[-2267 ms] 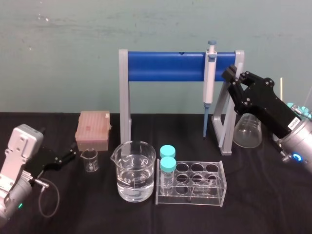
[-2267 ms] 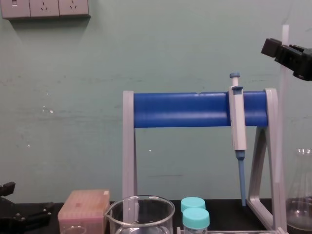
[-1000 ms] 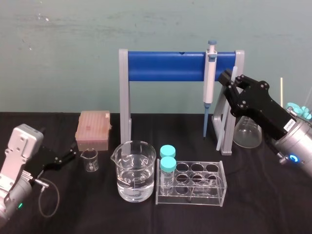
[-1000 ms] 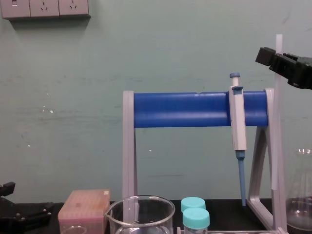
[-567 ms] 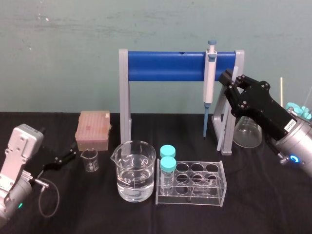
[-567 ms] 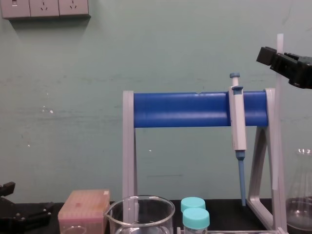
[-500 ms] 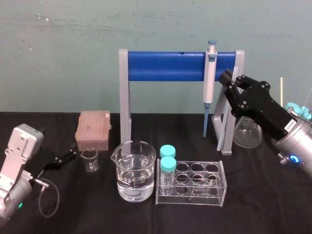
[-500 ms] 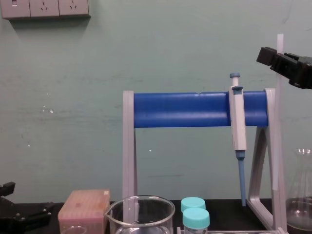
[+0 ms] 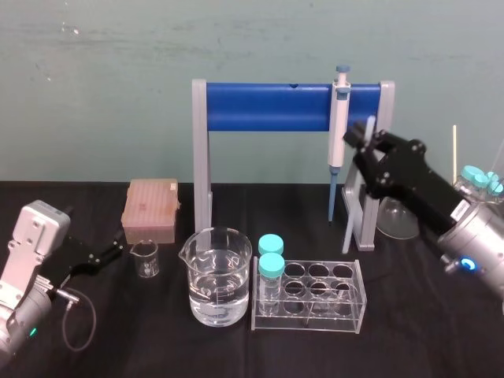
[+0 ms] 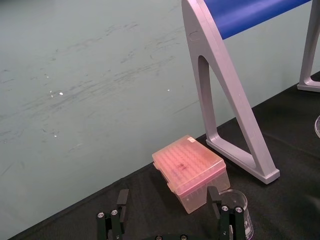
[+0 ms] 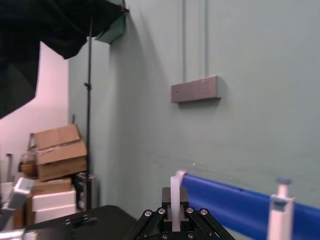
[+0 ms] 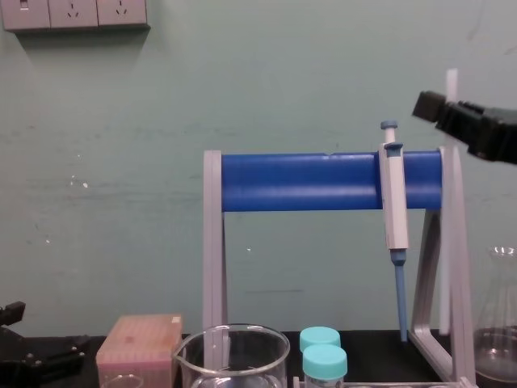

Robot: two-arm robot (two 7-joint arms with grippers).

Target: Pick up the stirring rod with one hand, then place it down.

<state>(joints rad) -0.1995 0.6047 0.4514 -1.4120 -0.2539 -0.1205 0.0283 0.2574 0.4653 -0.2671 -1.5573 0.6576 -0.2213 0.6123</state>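
The stirring rod (image 9: 348,227) is a thin whitish translucent stick, held off the table in front of the stand's right leg. It slants slightly in the head view and stands nearly upright in the chest view, where its top (image 12: 451,81) pokes above the fingers. My right gripper (image 9: 367,144) is shut on the rod's upper part. In the right wrist view the rod (image 11: 174,197) sits clamped between the black fingers (image 11: 175,220). My left gripper (image 9: 115,250) rests low at the table's left and stands open (image 10: 167,206) with nothing in it.
A grey stand with a blue bar (image 9: 268,107) carries a white-and-blue pipette (image 9: 339,130). Before it are a large beaker of water (image 9: 216,277), a clear tube rack (image 9: 346,303) with two teal-capped tubes, a small beaker (image 9: 145,258), a pink tip box (image 9: 150,209) and a flask (image 9: 400,218).
My right gripper has carried the stirring rod leftward and a little lower, so the rod's lower end now hangs in front of the stand's right leg. The left arm has not moved.
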